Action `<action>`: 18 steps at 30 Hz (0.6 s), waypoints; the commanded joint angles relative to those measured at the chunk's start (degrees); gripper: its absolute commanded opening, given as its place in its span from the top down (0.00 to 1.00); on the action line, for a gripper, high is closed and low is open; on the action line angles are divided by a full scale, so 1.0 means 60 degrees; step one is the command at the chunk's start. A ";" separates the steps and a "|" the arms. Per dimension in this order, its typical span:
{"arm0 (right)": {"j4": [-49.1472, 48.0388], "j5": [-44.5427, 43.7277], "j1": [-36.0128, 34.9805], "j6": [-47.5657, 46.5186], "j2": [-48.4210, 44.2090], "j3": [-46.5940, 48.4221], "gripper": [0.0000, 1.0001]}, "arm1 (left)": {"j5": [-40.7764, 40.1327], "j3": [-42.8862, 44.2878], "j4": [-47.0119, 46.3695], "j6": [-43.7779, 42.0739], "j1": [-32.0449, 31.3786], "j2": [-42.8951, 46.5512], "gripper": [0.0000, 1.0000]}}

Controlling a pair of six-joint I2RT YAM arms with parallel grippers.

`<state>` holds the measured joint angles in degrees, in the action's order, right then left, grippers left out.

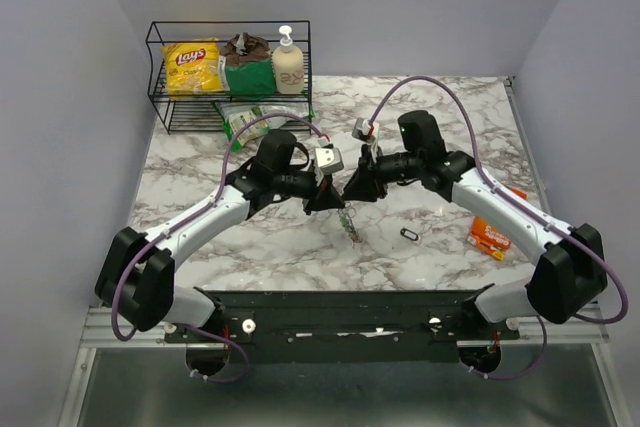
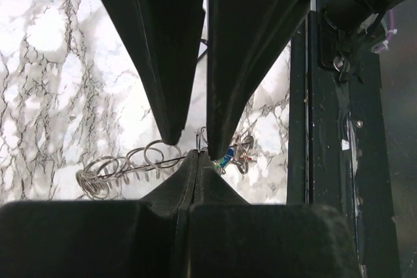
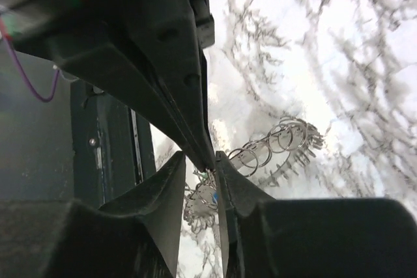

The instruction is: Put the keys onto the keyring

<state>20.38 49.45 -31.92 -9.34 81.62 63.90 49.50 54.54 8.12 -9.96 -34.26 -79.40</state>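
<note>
Overhead view: both arms reach in to the centre of the marble table (image 1: 450, 117), tips nearly meeting.

Left gripper (image 2: 198, 157): fingers pressed flat together, no gap. Tip sits right at a wire loop of the keyring bunch and pinches it.

Right gripper (image 3: 200, 164): fingers parted with a narrow gap, nothing clamped. The left tip pokes down between them. In the left wrist view, the right fingers (image 2: 166, 63) come down from the top of the frame as two separate points.

Keys (image 2: 227, 158): a small cluster with a blue and green head showing, hanging above the marble just right of the left tip. It is low centre in the overhead view, below the two tips.

A string of linked metal rings (image 2: 124, 168) trails off to lower left from the same spot, hanging clear of the table.

An orange packet (image 1: 490, 235) lies at right, under the right forearm. A small dark object (image 1: 410, 234) sits between it and the keys.

Wire basket (image 1: 160, 77) at upper left, holding a chip bag (image 1: 192, 65) and a pump bottle (image 1: 287, 62).
</note>
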 commanded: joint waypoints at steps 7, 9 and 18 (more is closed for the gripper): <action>-0.2253 -0.1181 -0.0056 0.1512 -0.1299 -0.0921 0.47 | -0.0529 -0.1209 -0.3328 0.1599 -0.0061 0.1132 1.00; -0.2676 -0.1167 -0.0012 0.1876 -0.1445 -0.1098 0.45 | -0.0660 -0.1588 -0.4190 0.2141 -0.0061 0.1366 1.00; -0.3792 -0.0010 0.0193 0.2465 -0.1987 -0.1524 0.39 | -0.1072 -0.2718 -0.6625 0.3051 -0.0061 0.2143 1.00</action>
<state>2.90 45.71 -31.38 3.11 72.47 55.51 44.80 39.99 -21.08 5.69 -34.26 -69.38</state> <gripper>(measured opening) 0.604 0.009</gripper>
